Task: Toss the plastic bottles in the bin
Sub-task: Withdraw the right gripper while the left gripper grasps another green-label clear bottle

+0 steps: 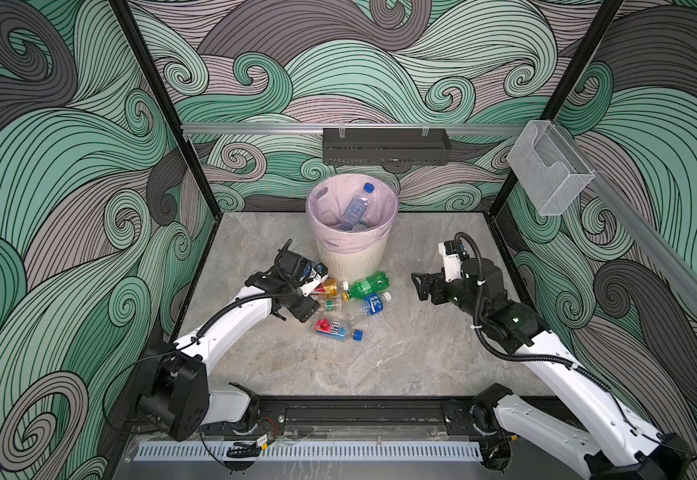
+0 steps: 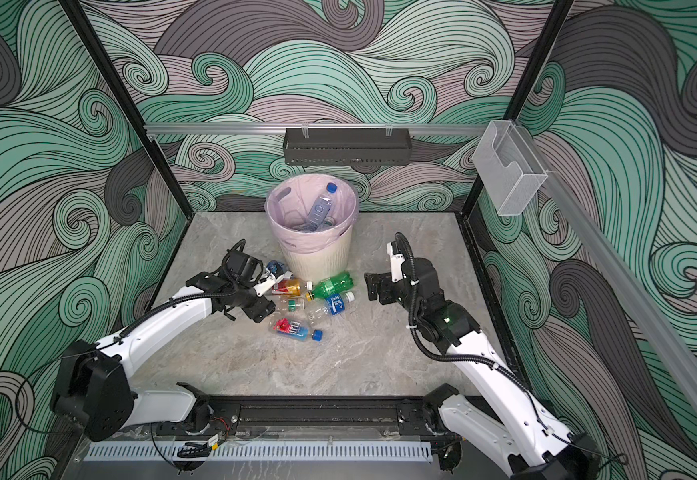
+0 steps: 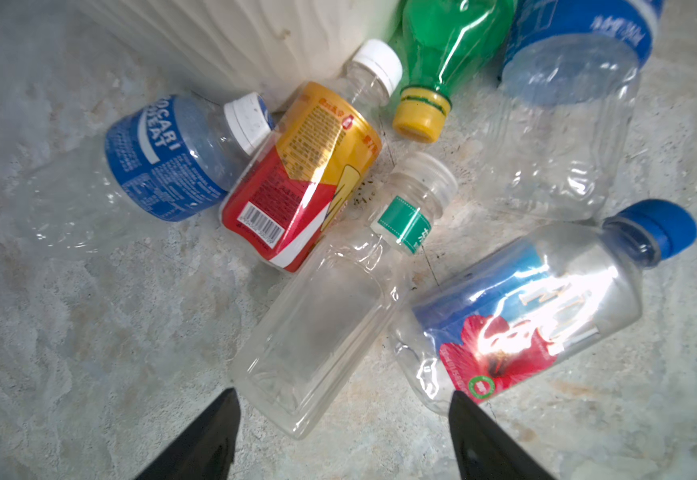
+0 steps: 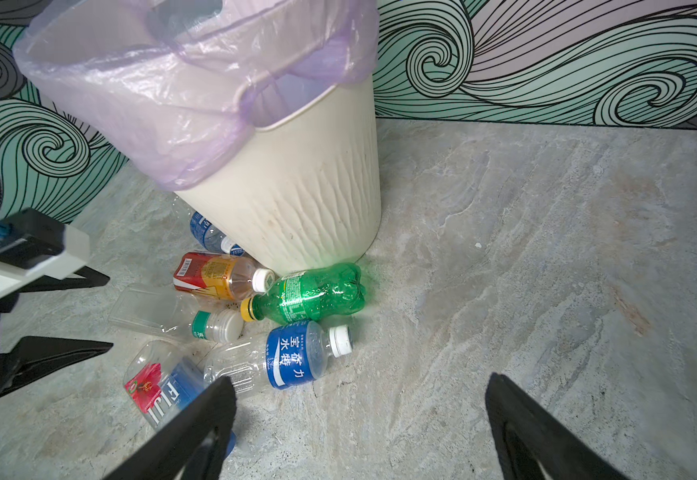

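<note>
Since six plastic bottles lie crowded at the foot of the bin, left gripper hangs open over the clear bottle, probably its pick, with right gripper open, empty, alongside.

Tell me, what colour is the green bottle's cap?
Yellow cap on the green bottle; clearest in the left wrist view.

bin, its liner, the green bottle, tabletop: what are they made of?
Bin: probably rigid plastic; matte cream, moulded ribs.
Liner: thin plastic film; translucent pink, wrinkled, glossy.
Green bottle: thin tinted plastic; see-through, shiny highlights.
Tabletop: grey, veined, stone look, matte; real stone or printed laminate, can't tell.
</note>
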### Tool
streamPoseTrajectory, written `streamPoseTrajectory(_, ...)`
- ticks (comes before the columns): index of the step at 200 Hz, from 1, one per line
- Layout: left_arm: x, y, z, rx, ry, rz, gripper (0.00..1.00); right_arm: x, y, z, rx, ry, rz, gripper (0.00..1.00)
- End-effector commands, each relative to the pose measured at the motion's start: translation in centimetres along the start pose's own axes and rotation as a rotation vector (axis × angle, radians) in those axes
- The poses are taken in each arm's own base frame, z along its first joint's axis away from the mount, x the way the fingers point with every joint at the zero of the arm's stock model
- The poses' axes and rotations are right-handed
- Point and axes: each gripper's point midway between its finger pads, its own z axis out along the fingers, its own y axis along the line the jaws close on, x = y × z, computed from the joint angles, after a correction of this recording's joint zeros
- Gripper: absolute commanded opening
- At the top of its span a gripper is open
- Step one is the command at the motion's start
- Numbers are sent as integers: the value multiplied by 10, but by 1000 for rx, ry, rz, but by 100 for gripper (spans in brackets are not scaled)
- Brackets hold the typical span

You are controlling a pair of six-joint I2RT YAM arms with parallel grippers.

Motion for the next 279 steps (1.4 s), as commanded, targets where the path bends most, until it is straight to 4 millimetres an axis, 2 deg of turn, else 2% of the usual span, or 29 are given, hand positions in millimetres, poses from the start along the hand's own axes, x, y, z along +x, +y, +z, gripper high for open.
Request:
streamPoseTrajectory(1,-4,6,13,-5,56,44,80,-4,0,-1,-5,-19,-4,94)
streamPoseTrajectory(50,-1,18,42,-40,138,50,80,-6,2,-2,-15,-24,-4,94)
streamPoseTrajectory(80,4,12,52,-8,173,45,78,-5,0,-3,-8,-27,-8,94)
streamPoseTrajectory(137,31,-3,61,36,260,69,73,-12,1,4,-14,-47,-11,94)
streamPoseTrajectory(174,37,-6,63,39,298,53,56,-15,1,7,-14,-48,-16,94)
streamPoseTrajectory(201,37,-2,58,9,288,36,55,-14,0,10,-11,-44,-17,94)
streamPoseTrajectory(225,28,1,45,-17,232,0,51,-14,0,11,-11,-42,-17,94)
streamPoseTrajectory(266,20,-2,14,-35,121,-71,49,-14,-1,13,-10,-36,-20,94)
streamPoseTrajectory(270,15,0,3,-50,83,-81,49,-13,-1,14,-11,-35,-19,94)
streamPoseTrajectory(279,16,1,-5,-72,59,-100,49,-11,-1,15,-12,-31,-14,94)
